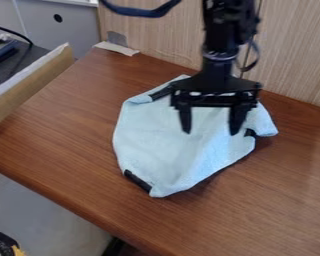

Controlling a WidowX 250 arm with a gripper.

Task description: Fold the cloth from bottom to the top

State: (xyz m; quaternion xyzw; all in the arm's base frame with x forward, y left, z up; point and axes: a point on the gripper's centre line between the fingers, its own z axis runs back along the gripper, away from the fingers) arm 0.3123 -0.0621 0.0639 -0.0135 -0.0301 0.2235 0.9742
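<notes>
While the gripper [211,132] is hanging wide, the light-blue cloth [183,150] is looking soft and light. Its seven-o'clock corner [161,190] is suggesting the grasp point.

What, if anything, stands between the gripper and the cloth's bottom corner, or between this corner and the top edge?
Nothing visible blocks either way. The open gripper hangs over the upper part of the cloth, and only creased cloth lies between the bottom corner and top edge.
</notes>
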